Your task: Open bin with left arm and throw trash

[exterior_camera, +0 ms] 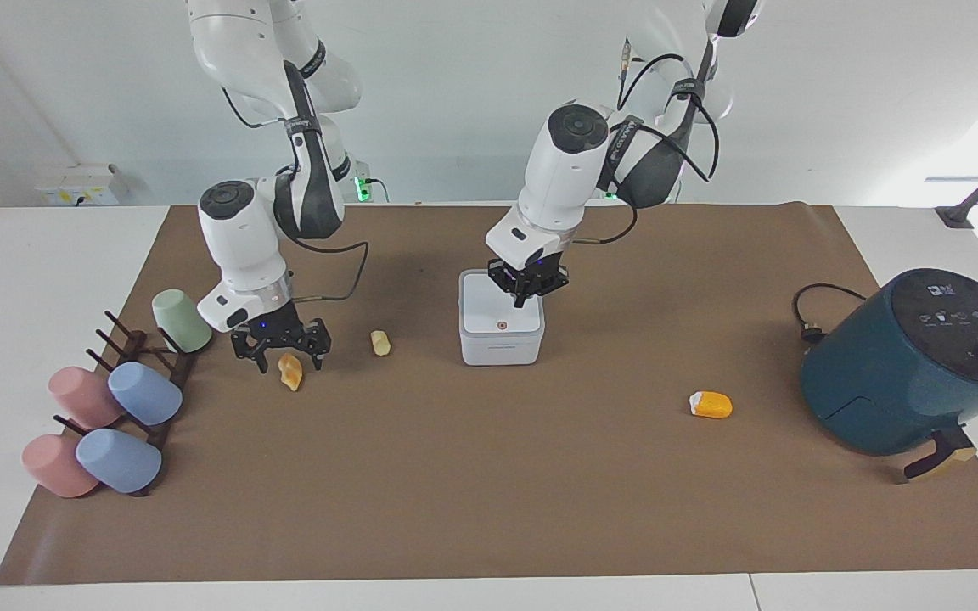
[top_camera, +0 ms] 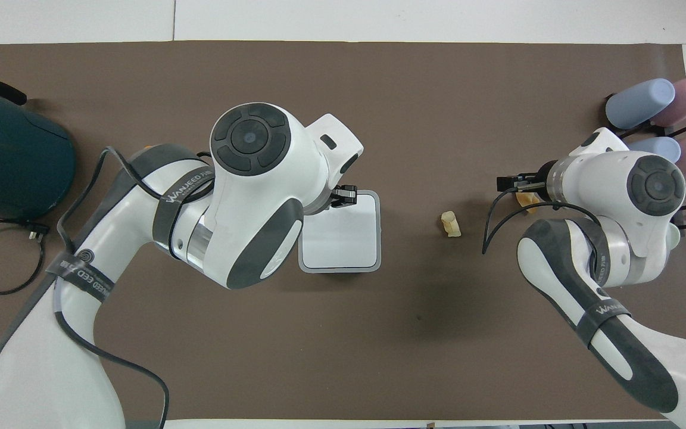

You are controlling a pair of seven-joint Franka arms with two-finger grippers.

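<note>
The bin (exterior_camera: 502,338), a white-grey cube, stands mid-mat with its lid down; it also shows in the overhead view (top_camera: 343,241). My left gripper (exterior_camera: 528,294) is shut and hovers just over the lid, right above the round button (exterior_camera: 502,325); from above, the left gripper (top_camera: 346,195) covers that button. My right gripper (exterior_camera: 285,361) is open, low over the golden-brown bready bit (exterior_camera: 290,372), its fingers either side of it. The pale yellow chunk (exterior_camera: 380,342) lies between that bit and the bin. The orange piece (exterior_camera: 711,404) lies toward the left arm's end.
A dark teal air fryer (exterior_camera: 905,365) with a black cable (exterior_camera: 816,310) stands at the left arm's end. A rack with pink, blue and green cups (exterior_camera: 115,399) stands at the right arm's end, close to my right arm.
</note>
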